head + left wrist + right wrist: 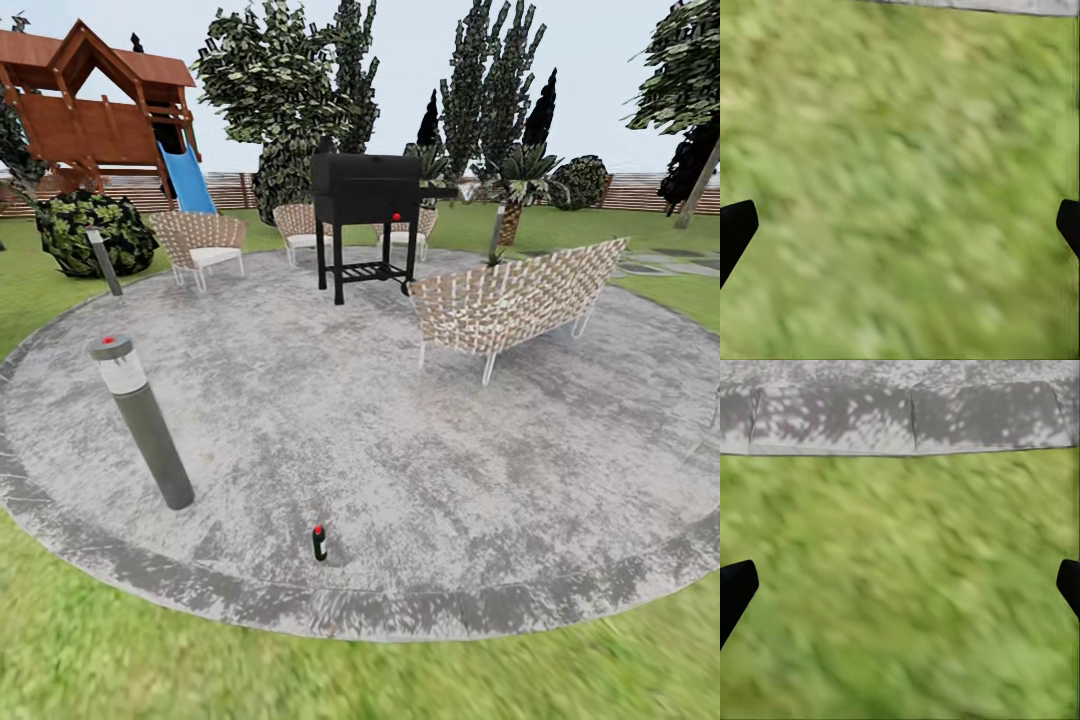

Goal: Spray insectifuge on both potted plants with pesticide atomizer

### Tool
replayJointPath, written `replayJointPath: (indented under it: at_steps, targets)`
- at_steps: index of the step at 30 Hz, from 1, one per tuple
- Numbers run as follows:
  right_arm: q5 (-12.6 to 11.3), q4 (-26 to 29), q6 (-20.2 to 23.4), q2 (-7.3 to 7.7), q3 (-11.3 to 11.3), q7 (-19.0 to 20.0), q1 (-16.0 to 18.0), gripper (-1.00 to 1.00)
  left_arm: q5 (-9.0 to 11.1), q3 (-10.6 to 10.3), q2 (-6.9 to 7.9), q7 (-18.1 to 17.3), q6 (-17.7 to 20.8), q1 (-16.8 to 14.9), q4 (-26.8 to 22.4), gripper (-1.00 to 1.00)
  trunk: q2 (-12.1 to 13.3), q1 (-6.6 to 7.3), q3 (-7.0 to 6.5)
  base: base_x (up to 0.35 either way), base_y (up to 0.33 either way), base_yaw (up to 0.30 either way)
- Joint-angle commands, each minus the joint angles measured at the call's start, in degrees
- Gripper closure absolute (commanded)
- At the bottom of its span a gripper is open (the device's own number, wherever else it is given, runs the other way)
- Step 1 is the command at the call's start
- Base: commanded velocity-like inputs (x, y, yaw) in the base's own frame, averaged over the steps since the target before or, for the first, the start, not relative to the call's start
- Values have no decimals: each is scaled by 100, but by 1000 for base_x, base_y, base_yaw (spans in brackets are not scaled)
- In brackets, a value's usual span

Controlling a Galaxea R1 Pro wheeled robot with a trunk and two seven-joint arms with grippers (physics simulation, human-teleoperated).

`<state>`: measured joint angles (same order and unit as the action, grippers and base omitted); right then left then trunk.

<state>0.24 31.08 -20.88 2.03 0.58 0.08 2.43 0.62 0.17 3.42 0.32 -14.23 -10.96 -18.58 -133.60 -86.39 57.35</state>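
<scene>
On patio, pesticide atomizer, bollard lamp nearby

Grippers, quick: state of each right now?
Left gripper: open, holding nothing, over grass.
Right gripper: open, holding nothing, over grass near the patio edge.

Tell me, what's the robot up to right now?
Both sets of fingers open, empty, over grass. Spray bottle upright on patio ahead. Lamp post off left, not blocking.
</scene>
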Motion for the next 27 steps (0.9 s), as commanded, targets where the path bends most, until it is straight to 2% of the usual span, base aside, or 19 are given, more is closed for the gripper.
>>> replayJointPath:
  at_steps: [1, 9, 20, 27]
  targets:
    - [3, -5, -17, -1, 6, 1, 3, -100, 8, 1, 1, 3, -18, -2, 3, -100, -2, -1, 5, 223, -127, 0]
    - [3, -5, -14, 1, 12, 1, 3, -100, 8, 1, 9, 3, -24, -2, 3, -100, -2, -1, 5, 175, -7, -47]
    - [3, 0, -13, 2, 15, 1, 3, -100, -1, 1, 9, 3, -27, -2, 1, -100, -2, -1, 5, 11, 248, -272]
    - [-4, 41, -13, -5, 20, -8, 3, -100, -46, -20, 2, -20, 19, -84, -71, -100, -2, -1, 5, 0, 46, -70]
